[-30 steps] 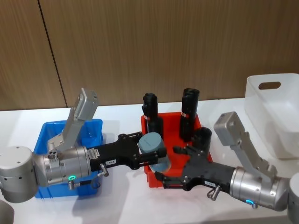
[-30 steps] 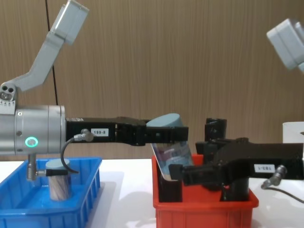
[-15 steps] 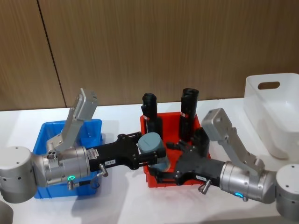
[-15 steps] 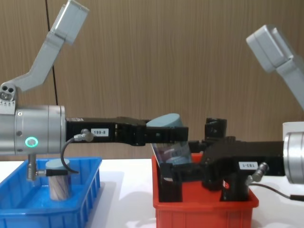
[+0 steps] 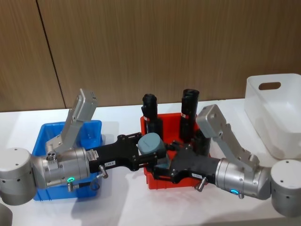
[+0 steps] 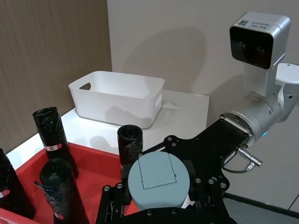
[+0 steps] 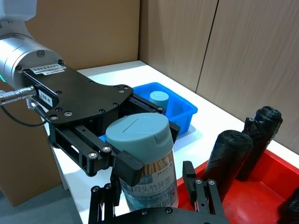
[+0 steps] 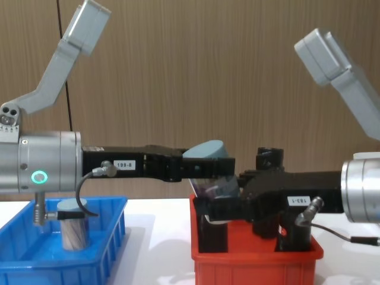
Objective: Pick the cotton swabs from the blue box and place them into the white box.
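My left gripper (image 5: pixel 146 153) is shut on a cotton swab tub (image 5: pixel 151 143) with a grey-blue lid, holding it tilted above the left edge of the red bin (image 5: pixel 164 117). My right gripper (image 7: pixel 154 169) is open, with a finger on each side of the tub's (image 7: pixel 145 158) lower body. In the chest view it (image 8: pixel 219 206) sits just under the left gripper (image 8: pixel 205 169). A second cotton swab tub (image 8: pixel 74 228) stands in the blue box (image 8: pixel 104 249) on the left. The white box (image 5: pixel 275 113) stands at the far right.
Several tall black cylinders (image 5: pixel 190 101) with red-white labels stand in the red bin (image 8: pixel 255 267), right behind and beside my right gripper. White tabletop (image 5: pixel 117 207) lies in front of the bins. A wooden wall (image 5: pixel 150 42) backs the table.
My right arm has moved left towards the held tub, and its fingers now flank the tub's lower part. The left gripper and the tub have stayed in place.
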Available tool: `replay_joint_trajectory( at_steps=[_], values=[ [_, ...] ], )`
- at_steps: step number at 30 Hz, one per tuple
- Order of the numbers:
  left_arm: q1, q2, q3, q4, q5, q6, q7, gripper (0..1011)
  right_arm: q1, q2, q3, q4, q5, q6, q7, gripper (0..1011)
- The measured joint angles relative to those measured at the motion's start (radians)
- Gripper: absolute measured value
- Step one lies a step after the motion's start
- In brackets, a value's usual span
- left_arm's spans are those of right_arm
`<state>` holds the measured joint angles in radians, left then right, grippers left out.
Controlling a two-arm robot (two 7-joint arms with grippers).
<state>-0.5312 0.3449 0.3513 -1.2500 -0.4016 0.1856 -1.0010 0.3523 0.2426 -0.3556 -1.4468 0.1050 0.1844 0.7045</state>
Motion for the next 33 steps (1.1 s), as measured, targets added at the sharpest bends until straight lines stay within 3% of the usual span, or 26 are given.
replay_joint_trajectory(
  at_steps=[11, 16, 23, 33],
  values=[
    [0.0, 0.0, 0.001, 0.0, 0.0, 0.001, -0.001, 683, 0.015, -0.003, -0.005, 0.009, 0.007, 0.008, 0.009, 733],
    [0.0, 0.0, 0.001, 0.0, 0.0, 0.001, -0.001, 848, 0.018, -0.003, -0.007, 0.01, 0.009, 0.009, 0.012, 644],
    [0.0, 0.0, 0.0, 0.0, 0.0, 0.001, -0.001, 1004, 0.019, -0.001, -0.01, 0.011, 0.015, 0.01, 0.016, 642],
    [0.0, 0.0, 0.0, 0.0, 0.0, 0.0, -0.001, 1004, 0.019, 0.006, -0.012, 0.01, 0.024, 0.008, 0.017, 642]
  ],
)
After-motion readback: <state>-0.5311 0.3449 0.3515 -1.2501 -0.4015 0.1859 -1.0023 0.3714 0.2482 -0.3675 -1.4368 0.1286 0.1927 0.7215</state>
